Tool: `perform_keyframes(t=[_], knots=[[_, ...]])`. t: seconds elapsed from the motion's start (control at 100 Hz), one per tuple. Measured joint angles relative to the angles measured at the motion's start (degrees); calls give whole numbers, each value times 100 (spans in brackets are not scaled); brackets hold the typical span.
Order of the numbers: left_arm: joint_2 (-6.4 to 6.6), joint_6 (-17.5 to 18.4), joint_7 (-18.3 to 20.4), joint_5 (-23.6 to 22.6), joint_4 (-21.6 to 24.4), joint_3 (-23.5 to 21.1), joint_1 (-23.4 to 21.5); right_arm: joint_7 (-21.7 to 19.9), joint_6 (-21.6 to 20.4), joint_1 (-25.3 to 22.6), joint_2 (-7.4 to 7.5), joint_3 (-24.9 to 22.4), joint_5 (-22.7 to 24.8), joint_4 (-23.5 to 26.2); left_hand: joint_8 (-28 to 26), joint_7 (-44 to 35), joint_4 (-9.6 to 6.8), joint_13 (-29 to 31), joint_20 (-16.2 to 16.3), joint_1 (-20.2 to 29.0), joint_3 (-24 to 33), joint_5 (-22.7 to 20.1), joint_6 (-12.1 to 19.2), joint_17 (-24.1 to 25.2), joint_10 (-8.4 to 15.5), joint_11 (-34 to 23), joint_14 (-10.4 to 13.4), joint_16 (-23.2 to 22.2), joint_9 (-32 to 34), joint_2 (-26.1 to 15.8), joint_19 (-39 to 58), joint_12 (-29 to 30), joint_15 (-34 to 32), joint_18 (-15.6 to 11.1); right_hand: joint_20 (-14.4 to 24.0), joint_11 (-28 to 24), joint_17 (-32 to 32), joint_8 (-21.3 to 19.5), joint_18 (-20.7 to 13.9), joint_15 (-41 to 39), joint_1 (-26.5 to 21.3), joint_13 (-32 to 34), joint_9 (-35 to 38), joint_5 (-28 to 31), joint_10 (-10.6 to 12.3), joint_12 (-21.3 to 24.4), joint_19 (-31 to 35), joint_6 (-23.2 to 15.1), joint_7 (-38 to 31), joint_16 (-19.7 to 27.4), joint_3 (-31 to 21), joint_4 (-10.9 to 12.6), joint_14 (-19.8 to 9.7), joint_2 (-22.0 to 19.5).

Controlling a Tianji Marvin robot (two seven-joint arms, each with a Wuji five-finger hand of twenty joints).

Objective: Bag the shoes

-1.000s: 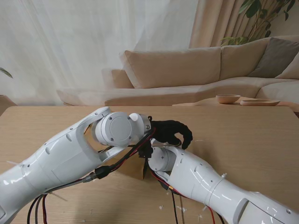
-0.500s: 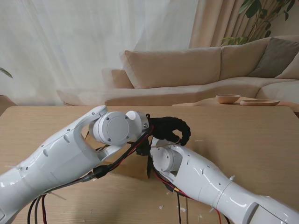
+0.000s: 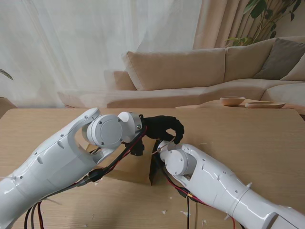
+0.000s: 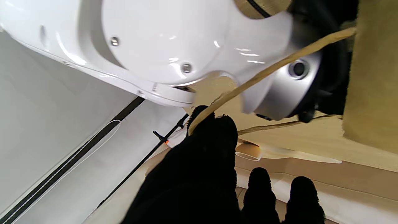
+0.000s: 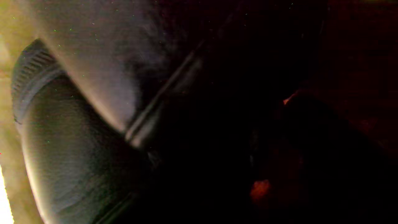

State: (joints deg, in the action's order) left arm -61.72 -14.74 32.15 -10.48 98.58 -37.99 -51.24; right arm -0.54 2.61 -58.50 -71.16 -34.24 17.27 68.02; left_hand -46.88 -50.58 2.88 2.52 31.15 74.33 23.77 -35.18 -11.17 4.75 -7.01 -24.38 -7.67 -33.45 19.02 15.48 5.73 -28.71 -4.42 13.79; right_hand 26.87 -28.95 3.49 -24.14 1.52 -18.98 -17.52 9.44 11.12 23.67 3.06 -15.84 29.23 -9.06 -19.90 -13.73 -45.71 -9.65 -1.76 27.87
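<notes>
On the wooden surface (image 3: 248,138), a brown paper bag (image 3: 136,167) lay between the two white arms, its dark opening turned toward the right arm. The left hand (image 3: 162,128), gloved in black, reached across above the bag's far edge, its fingers (image 4: 214,130) curled but open under the bag's rope handle (image 4: 273,67), which ran taut across the left wrist view. The right forearm (image 3: 209,176) led into the bag's mouth, so the right hand could not be seen from the stand's view. The right wrist view was very dark, apparently inside the bag, and showed a black shoe (image 5: 68,149) with a ribbed toe lying close against the lit paper wall; whether the right hand's fingers gripped the shoe or stood apart could not be told in that gloom. Beyond the surface stood a beige sofa (image 3: 190,71), and two wooden bowls (image 3: 248,101) rested at the far right.
</notes>
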Motion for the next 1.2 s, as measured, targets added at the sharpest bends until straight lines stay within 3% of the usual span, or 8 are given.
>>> perform_keyframes(t=[0.19, 0.25, 0.33, 0.66, 0.75, 1.08, 1.15, 1.2], knots=[[7, -1, -58, -16, -124, -16, -17, -109, -19, -194, 143, -237, 131, 288, 0, 0, -2, 0, -6, -1, -2, 0, 4, 0, 0, 0, 0, 0, 0, -1, 0, 0, 0, 0, 211, -1, 70, -59, 67, -158, 5, 0, 4, 0, -1, 2, -9, 0, 25, -74, 29, 0, 3, -251], [7, -1, -81, -40, -153, -26, -23, -159, -36, -276, 193, -336, 170, 375, 0, 0, -2, 0, -7, -1, -2, -1, 5, 0, 0, 0, 0, 0, 0, -1, 0, 0, 0, 0, 252, -1, 70, -106, 67, -108, 3, 0, 4, -2, -1, 3, -121, 0, 86, -75, 187, 189, 4, -393], [7, 5, -98, -65, -175, -47, -36, -202, -84, -400, 242, -481, 171, 459, 0, 0, -2, 0, -9, -1, -2, -1, 6, 0, 0, 0, 0, 0, 0, -1, 0, 0, 0, 0, 265, -1, 64, -112, 67, 75, -12, 0, 4, -13, -10, 6, -231, 0, 165, -13, 337, 189, 4, -604], [8, 19, -154, -194, -177, -124, -101, -415, -43, -1015, 489, -1087, 445, 1059, 0, 0, -2, 0, -14, -1, -2, -1, 6, 0, 0, 0, 0, 0, 0, -1, 0, 0, 0, 0, 343, -6, 62, -137, 71, 83, -87, -1, 89, -76, -60, 73, -288, 3, 174, -10, 501, 190, 5, -688], [9, 12, -173, -212, -172, -144, -123, -461, -22, -1262, 547, -1355, 490, 1275, 0, 0, -2, 0, -15, -1, -2, -1, 6, 0, 0, 0, 0, 0, 0, -1, 0, 0, 0, 0, 390, -90, 62, -270, 124, 83, -87, -1, 99, -197, 90, 29, -290, 66, 189, -10, 503, 189, 5, -687], [4, -73, -270, -208, -171, -119, -150, -304, -38, -1512, 597, -1561, 393, 1410, 0, 0, -2, 0, -17, -1, -2, -1, 6, 0, 0, 0, 0, 0, 0, -1, 0, 0, 0, 0, 542, -225, 256, -283, 136, -233, -165, -1, 110, -299, 169, -26, -313, 68, 267, -99, 440, 301, 5, -683], [4, -73, -269, -211, -171, -100, -141, -301, -20, -1521, 602, -1566, 442, 1438, 0, 0, -2, 0, -17, -1, -2, -1, 7, 0, 0, 0, 0, 0, 0, -1, 0, 0, 0, 0, 728, -239, 382, -283, 151, -392, -166, 13, 118, -299, 169, -40, 15, 67, 256, -196, 417, 301, 66, -681], [3, -73, -266, -214, -173, -93, -137, -259, -16, -1539, 601, -1578, 487, 1461, 0, 0, -2, 0, -18, -1, -3, -1, 7, 0, 0, 0, 0, 0, 0, -2, 0, 0, 0, 0, 874, -384, 643, -283, 168, -667, -467, 175, 245, -272, 170, -101, 434, 67, 216, -316, 183, 301, 100, -665]])
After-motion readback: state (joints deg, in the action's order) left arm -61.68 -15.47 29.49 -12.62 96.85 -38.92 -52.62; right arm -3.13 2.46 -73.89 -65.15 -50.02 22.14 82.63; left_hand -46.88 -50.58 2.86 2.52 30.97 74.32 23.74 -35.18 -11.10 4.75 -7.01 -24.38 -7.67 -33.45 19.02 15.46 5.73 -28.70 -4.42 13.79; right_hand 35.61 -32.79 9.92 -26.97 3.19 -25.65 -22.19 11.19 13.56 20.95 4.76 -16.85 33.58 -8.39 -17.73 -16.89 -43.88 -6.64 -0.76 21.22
